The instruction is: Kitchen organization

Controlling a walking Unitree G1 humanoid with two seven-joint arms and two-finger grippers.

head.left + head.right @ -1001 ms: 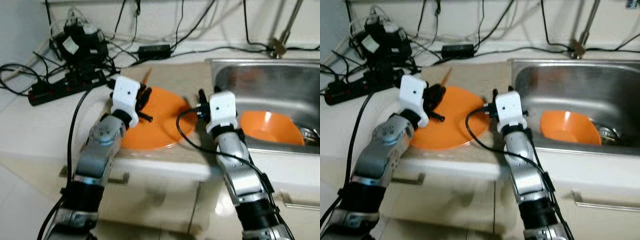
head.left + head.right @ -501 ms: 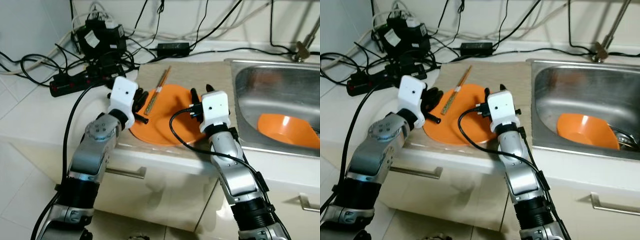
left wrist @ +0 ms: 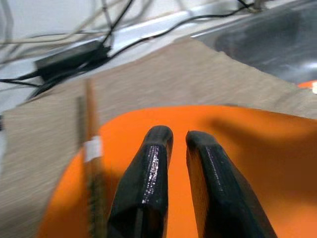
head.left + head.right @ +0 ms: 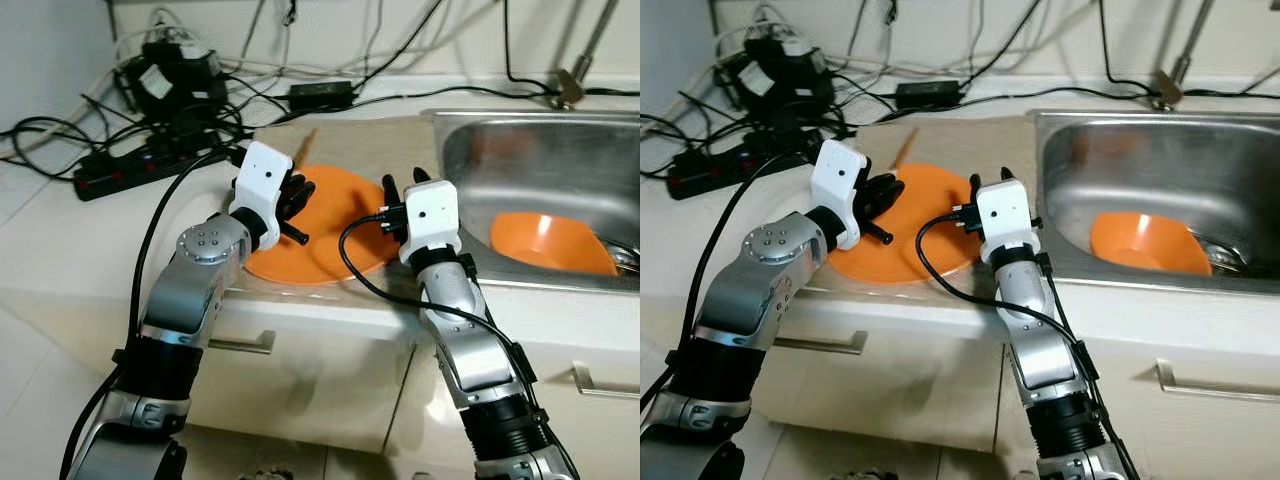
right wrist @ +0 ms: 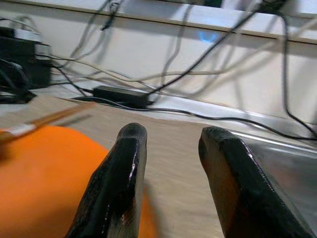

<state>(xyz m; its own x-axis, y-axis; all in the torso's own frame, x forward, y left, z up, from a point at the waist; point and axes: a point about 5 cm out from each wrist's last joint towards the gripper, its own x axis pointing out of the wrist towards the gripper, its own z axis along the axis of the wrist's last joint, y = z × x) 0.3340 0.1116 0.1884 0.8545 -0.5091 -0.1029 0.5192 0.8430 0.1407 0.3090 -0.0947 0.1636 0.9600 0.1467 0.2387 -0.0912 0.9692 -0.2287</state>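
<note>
An orange plate (image 4: 335, 240) lies on a beige mat (image 4: 370, 150) on the counter. A pair of wooden chopsticks (image 3: 91, 163) (image 4: 303, 143) rests across the plate's far left rim, its tip poking out behind my left wrist. My left gripper (image 3: 173, 136) hovers low over the left part of the plate with its fingers nearly together and nothing between them. My right gripper (image 5: 168, 136) stands open at the plate's right edge (image 4: 405, 182), empty. An orange bowl (image 4: 545, 240) sits in the steel sink (image 4: 530, 160).
A black power strip (image 4: 130, 170), adapters and tangled cables crowd the counter at the back left. The faucet (image 4: 572, 85) stands behind the sink. Cabinet drawers with handles (image 4: 240, 343) lie below the counter edge.
The camera has swung, shifting the whole scene. My left gripper has barely moved over the plate, still beside the chopsticks. The right gripper stays at the plate's right edge.
</note>
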